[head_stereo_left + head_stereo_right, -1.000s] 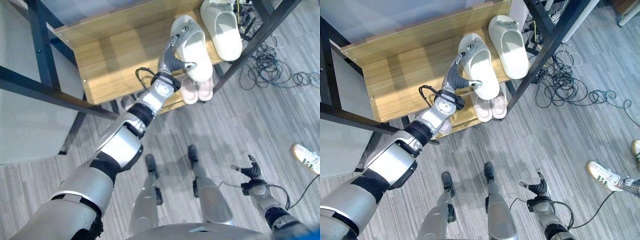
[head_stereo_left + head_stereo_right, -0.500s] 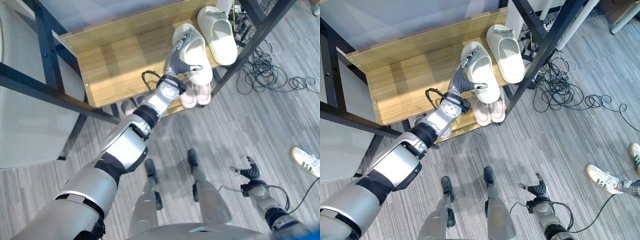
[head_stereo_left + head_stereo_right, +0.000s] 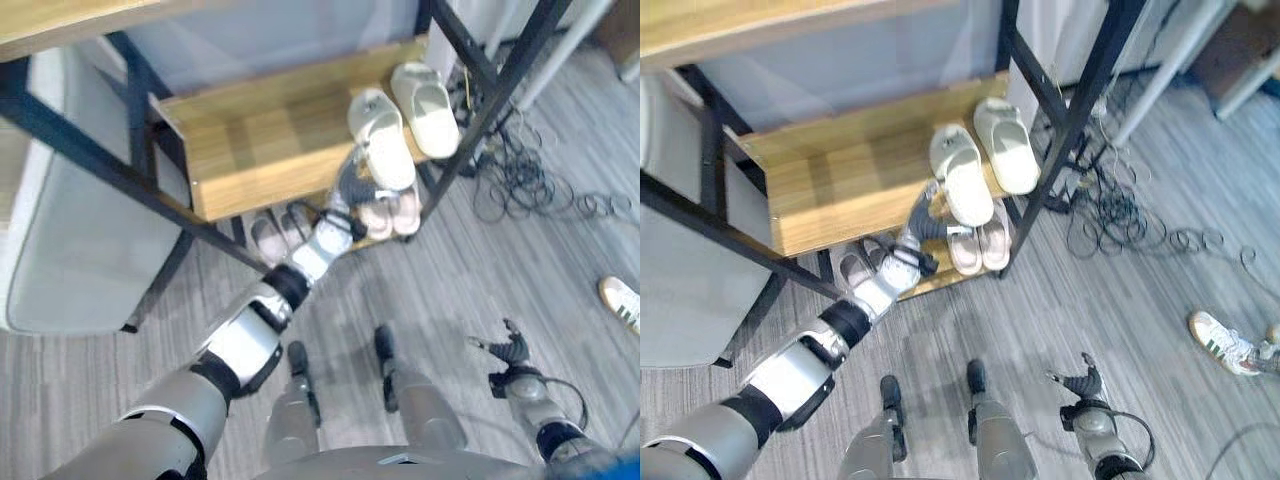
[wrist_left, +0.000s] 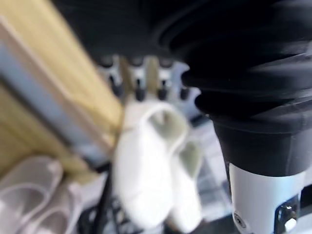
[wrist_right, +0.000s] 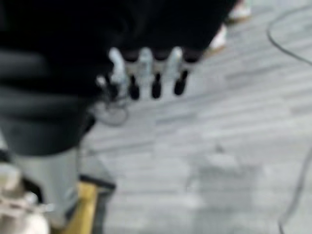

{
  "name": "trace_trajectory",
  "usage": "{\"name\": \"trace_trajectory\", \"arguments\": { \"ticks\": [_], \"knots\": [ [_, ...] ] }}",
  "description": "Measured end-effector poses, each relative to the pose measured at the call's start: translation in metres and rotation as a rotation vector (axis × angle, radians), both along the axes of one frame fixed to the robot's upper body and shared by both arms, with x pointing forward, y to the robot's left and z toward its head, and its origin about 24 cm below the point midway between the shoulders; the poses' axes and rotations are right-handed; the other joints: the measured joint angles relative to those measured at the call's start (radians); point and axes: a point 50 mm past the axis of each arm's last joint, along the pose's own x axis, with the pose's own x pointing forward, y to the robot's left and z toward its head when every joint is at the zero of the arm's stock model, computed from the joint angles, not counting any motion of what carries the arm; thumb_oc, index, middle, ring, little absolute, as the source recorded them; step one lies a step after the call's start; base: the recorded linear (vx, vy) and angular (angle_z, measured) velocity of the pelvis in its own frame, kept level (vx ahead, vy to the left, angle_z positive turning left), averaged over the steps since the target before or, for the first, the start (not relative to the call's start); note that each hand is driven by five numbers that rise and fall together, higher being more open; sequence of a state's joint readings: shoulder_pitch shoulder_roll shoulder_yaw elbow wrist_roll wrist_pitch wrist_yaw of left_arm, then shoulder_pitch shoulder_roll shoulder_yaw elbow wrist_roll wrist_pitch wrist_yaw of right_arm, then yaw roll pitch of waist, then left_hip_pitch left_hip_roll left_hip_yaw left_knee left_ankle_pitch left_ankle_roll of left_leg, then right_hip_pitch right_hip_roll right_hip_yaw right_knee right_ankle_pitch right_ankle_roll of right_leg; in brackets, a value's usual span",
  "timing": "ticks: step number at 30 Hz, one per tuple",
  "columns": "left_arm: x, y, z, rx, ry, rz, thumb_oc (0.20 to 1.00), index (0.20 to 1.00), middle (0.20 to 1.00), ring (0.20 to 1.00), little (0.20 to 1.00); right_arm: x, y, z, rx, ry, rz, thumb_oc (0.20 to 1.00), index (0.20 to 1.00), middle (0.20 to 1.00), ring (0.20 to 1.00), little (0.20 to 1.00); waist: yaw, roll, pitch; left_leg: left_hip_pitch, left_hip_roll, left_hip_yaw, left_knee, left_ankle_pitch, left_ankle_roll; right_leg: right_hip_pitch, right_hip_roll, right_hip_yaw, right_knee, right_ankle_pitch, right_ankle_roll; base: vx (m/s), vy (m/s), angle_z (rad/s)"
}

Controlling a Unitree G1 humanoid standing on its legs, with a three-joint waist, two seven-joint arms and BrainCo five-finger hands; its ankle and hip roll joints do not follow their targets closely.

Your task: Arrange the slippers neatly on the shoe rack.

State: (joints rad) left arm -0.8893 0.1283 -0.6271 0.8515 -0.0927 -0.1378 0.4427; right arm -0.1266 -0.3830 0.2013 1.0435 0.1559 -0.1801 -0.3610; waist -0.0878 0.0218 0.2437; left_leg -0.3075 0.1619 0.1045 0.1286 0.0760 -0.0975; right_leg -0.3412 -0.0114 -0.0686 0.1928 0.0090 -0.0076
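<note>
Both cream slippers (image 3: 382, 138) (image 3: 424, 96) sit paired on the wooden shelf (image 3: 270, 150); left robot hand (image 3: 353, 180), apparently spread, nearly done

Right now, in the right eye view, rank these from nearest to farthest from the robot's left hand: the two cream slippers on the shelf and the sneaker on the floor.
From the left hand:
1. Left cream slipper, just beside it on the wooden shelf.
2. Right cream slipper, next along, by the rack's black post.
3. White sneaker, far right on the floor.
</note>
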Motion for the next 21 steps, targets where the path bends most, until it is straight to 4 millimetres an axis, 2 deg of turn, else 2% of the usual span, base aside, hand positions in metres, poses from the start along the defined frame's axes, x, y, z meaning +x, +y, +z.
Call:
{"name": "trace_trajectory", "arguments": {
  "ticks": [1,2,3,4,5,6,7,8,9,10,11,12,13,14,15,16,17,18,19,20,21],
  "knots": [
    [0.002,-0.002,0.007,0.001,-0.025,-0.009,1.000,1.000,1.000,1.000,1.000,0.003,-0.006,0.004,-0.016,-0.009,-0.003,1.000,1.000,1.000,1.000,1.000,-0.007,-0.015,0.009,-0.012,-0.052,-0.003,0.000,-0.014,0.003,-0.011,-0.022,0.005,-0.015,-0.010,0.015,0.10,0.016,0.05],
    [0.003,-0.008,0.017,-0.005,-0.052,-0.025,1.000,1.000,1.000,1.000,1.000,0.005,-0.015,0.008,-0.047,-0.004,-0.012,1.000,1.000,1.000,1.000,1.000,0.021,0.033,0.001,-0.045,-0.082,-0.086,-0.061,-0.057,-0.001,-0.067,0.008,-0.001,0.044,-0.033,0.021,0.13,0.119,-0.16],
    [0.004,-0.010,0.030,-0.010,-0.094,-0.039,1.000,1.000,1.000,1.000,1.000,0.009,-0.011,0.007,-0.027,-0.016,-0.031,1.000,1.000,1.000,1.000,1.000,0.055,0.033,0.011,-0.061,-0.088,-0.111,-0.049,-0.034,-0.017,-0.123,-0.002,-0.037,0.275,-0.093,0.008,0.20,0.180,-0.01],
    [0.004,-0.007,0.036,-0.009,-0.119,-0.043,1.000,1.000,1.000,1.000,1.000,0.009,0.001,0.002,0.006,-0.008,-0.028,1.000,1.000,1.000,1.000,1.000,0.051,-0.016,0.027,-0.081,-0.113,-0.104,-0.012,-0.039,-0.031,-0.080,-0.032,-0.043,0.300,-0.212,0.016,0.24,0.216,0.10],
    [0.006,0.004,0.041,-0.003,-0.144,-0.022,1.000,1.000,1.000,1.000,1.000,0.017,0.010,0.003,0.019,-0.010,-0.005,1.000,1.000,1.000,1.000,1.000,0.055,-0.013,0.059,-0.091,-0.106,-0.132,0.015,-0.033,-0.015,-0.041,0.005,-0.014,0.239,-0.199,-0.002,0.18,0.187,-0.10],
    [0.009,0.021,0.036,0.047,-0.141,0.011,1.000,1.000,1.000,1.000,1.000,0.030,0.022,0.006,0.048,-0.046,0.012,1.000,1.000,1.000,1.000,1.000,0.067,-0.026,0.057,-0.077,-0.115,-0.152,-0.040,-0.027,0.015,-0.037,0.019,0.033,0.192,-0.184,0.027,0.15,0.204,-0.55],
    [0.012,0.037,0.037,0.051,-0.137,0.056,1.000,1.000,1.000,1.000,1.000,0.036,0.029,0.011,0.069,-0.090,0.029,1.000,1.000,1.000,1.000,1.000,0.063,-0.030,0.061,-0.052,-0.164,-0.147,-0.082,-0.020,0.035,-0.020,0.015,0.058,0.164,-0.151,0.028,0.12,0.209,-0.59],
    [0.013,0.038,0.038,0.036,-0.138,0.067,1.000,1.000,1.000,1.000,1.000,0.034,0.032,0.010,0.074,-0.089,0.038,1.000,1.000,1.000,1.000,1.000,0.057,-0.029,0.063,-0.039,-0.197,-0.137,-0.073,-0.021,0.062,-0.010,0.002,0.065,0.176,-0.152,0.030,0.11,0.197,-0.42],
    [0.013,0.039,0.037,0.036,-0.137,0.071,1.000,1.000,1.000,1.000,1.000,0.031,0.032,0.008,0.077,-0.081,0.046,1.000,1.000,1.000,1.000,1.000,0.061,-0.013,0.065,-0.004,-0.201,-0.143,-0.078,0.008,0.104,-0.002,0.008,0.063,0.199,-0.154,0.044,0.12,0.172,-0.34],
    [0.013,0.041,0.037,0.041,-0.135,0.075,1.000,1.000,1.000,1.000,1.000,0.028,0.034,0.005,0.080,-0.065,0.054,1.000,1.000,1.000,1.000,1.000,0.059,-0.014,0.067,0.006,-0.200,-0.142,-0.061,0.043,0.129,0.002,0.006,0.071,0.229,-0.166,0.061,0.14,0.145,-0.34],
    [0.013,0.041,0.037,0.043,-0.136,0.077,1.000,1.000,1.000,1.000,1.000,0.026,0.035,0.003,0.083,-0.053,0.059,1.000,1.000,1.000,1.000,1.000,0.049,-0.024,0.073,0.016,-0.208,-0.124,-0.031,0.020,0.144,-0.009,-0.006,0.078,0.287,-0.166,0.073,0.16,0.098,-0.38],
    [0.013,0.043,0.035,0.053,-0.133,0.078,1.000,1.000,1.000,1.000,1.000,0.023,0.037,0.001,0.092,-0.044,0.058,1.000,1.000,1.000,1.000,1.000,0.045,-0.025,0.078,0.046,-0.205,-0.095,-0.031,0.008,0.169,-0.051,-0.034,0.067,0.402,-0.165,0.144,0.16,0.042,-0.43],
    [0.012,0.042,0.037,0.053,-0.148,0.072,1.000,1.000,1.000,1.000,1.000,0.017,0.036,-0.001,0.094,-0.038,0.058,1.000,1.000,1.000,1.000,1.000,0.042,-0.018,0.074,0.064,-0.207,-0.074,-0.046,0.005,0.170,-0.063,-0.093,0.052,0.397,-0.183,0.156,0.21,-0.028,-0.75],
    [0.013,0.055,0.042,0.079,-0.171,0.094,1.000,1.000,1.000,1.000,1.000,0.011,0.041,-0.006,0.116,-0.016,0.064,1.000,1.000,1.000,1.000,1.000,0.044,-0.019,0.071,0.079,-0.209,-0.056,-0.070,0.006,0.177,-0.047,-0.184,0.031,0.268,-0.167,0.180,0.25,-0.111,-0.79],
    [0.014,0.065,0.042,0.091,-0.171,0.117,1.000,1.000,1.000,1.000,1.000,0.006,0.044,-0.010,0.130,-0.002,0.073,1.000,1.000,1.000,1.000,1.000,0.040,-0.018,0.071,0.089,-0.208,-0.058,-0.080,0.012,0.185,-0.029,-0.223,0.040,0.136,-0.131,0.215,0.24,-0.174,-0.74],
    [0.014,0.079,0.037,0.080,-0.154,0.156,1.000,1.000,1.000,1.000,1.000,-0.002,0.043,-0.013,0.124,0.020,0.081,1.000,1.000,1.000,1.000,1.000,0.021,-0.014,0.069,0.103,-0.208,-0.057,-0.091,0.014,0.177,-0.014,-0.233,0.087,-0.030,-0.073,0.239,0.16,-0.193,-0.33],
    [0.012,0.081,0.029,0.063,-0.132,0.169,1.000,1.000,1.000,1.000,1.000,-0.008,0.042,-0.016,0.122,0.038,0.075,1.000,1.000,1.000,1.000,1.000,0.016,-0.015,0.067,0.114,-0.212,-0.057,-0.100,0.010,0.170,0.010,-0.230,0.114,-0.150,-0.034,0.249,0.07,-0.161,0.16],
    [0.008,0.076,0.018,0.038,-0.099,0.163,1.000,1.000,1.000,1.000,1.000,-0.022,0.040,-0.022,0.122,0.080,0.061,1.000,1.000,1.000,1.000,1.000,0.012,-0.018,0.064,0.114,-0.215,-0.069,-0.092,0.001,0.161,0.016,-0.222,0.125,-0.164,0.002,0.250,0.07,-0.137,0.58],
    [0.004,0.068,0.008,0.019,-0.069,0.145,1.000,1.000,1.000,1.000,1.000,-0.032,0.039,-0.027,0.123,0.112,0.051,1.000,1.000,1.000,1.000,1.000,0.011,-0.021,0.061,0.115,-0.218,-0.085,-0.093,0.000,0.157,0.010,-0.203,0.126,-0.078,0.013,0.230,0.06,-0.116,0.78],
    [0.001,0.063,0.000,0.009,-0.044,0.134,1.000,1.000,1.000,1.000,1.000,-0.039,0.038,-0.030,0.125,0.136,0.043,1.000,1.000,1.000,1.000,1.000,0.012,-0.032,0.055,0.114,-0.222,-0.095,-0.091,0.000,0.143,0.018,-0.186,0.134,-0.043,0.024,0.198,0.07,-0.158,0.80],
    [-0.002,0.064,-0.008,0.009,-0.020,0.134,1.000,1.000,1.000,1.000,1.000,-0.044,0.035,-0.032,0.119,0.157,0.033,1.000,1.000,1.000,1.000,1.000,0.007,-0.029,0.054,0.114,-0.215,-0.115,-0.093,0.002,0.121,0.013,-0.176,0.126,-0.029,0.059,0.159,0.06,-0.144,0.55]
  ]
}}
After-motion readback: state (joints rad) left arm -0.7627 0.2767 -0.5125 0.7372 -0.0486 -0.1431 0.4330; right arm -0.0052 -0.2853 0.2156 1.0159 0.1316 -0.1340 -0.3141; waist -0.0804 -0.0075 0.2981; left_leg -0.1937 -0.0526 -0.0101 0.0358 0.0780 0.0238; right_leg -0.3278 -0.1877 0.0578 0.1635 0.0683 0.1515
